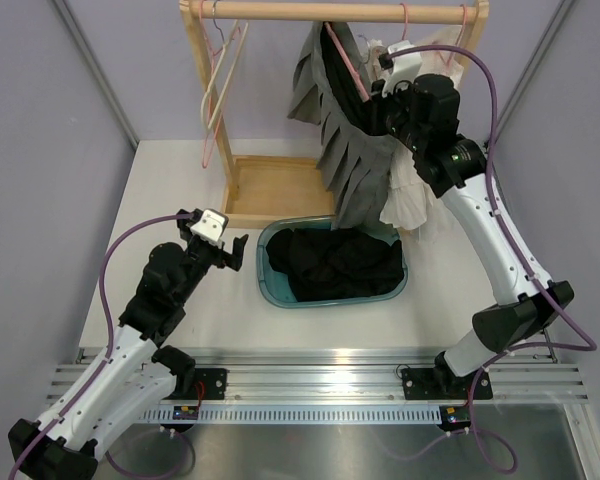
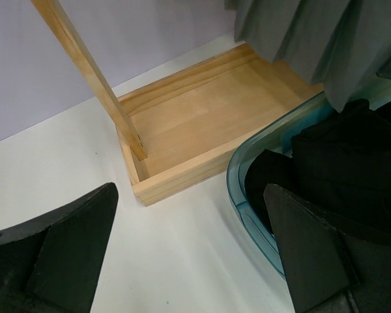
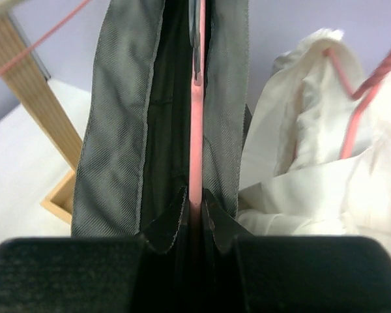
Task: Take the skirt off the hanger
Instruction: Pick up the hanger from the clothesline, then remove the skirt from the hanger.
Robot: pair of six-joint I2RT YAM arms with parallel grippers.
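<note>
Grey pleated skirt (image 1: 355, 150) hanging askew from a pink hanger (image 3: 195, 130) on the wooden rail (image 1: 280, 11) at the back of the table (image 1: 170, 190), its hem dangling just above a teal tub (image 1: 267, 280) of black clothes (image 1: 340, 265). The right arm (image 1: 490, 230) is stretched up and forward from its base, elbow bent, wrist level with the skirt's waist. In the right wrist view its jaws are closed on the pink hanger bar, inside the open waist, with a grey waist edge on either side. Whether a fold of the dark lining is pinched along with the bar is hard to make out. The step in hand looks like steadying the hanger so that the skirt can slide off. To do it well, the pinch should stay firm on the bar alone and the hanger should be tilted so the waist slips off the lower end – not tugged hard enough to drag the hook off the rail. A cream garment (image 3: 306, 169) hangs touching the skirt on the right and could be pulled along. The left arm (image 1: 155, 300) is folded low over the table, well apart from the skirt, its jaws wide open and holding nothing – pointed toward the rack's wooden base tray (image 2: 182, 130) and the tub's near rim
</note>
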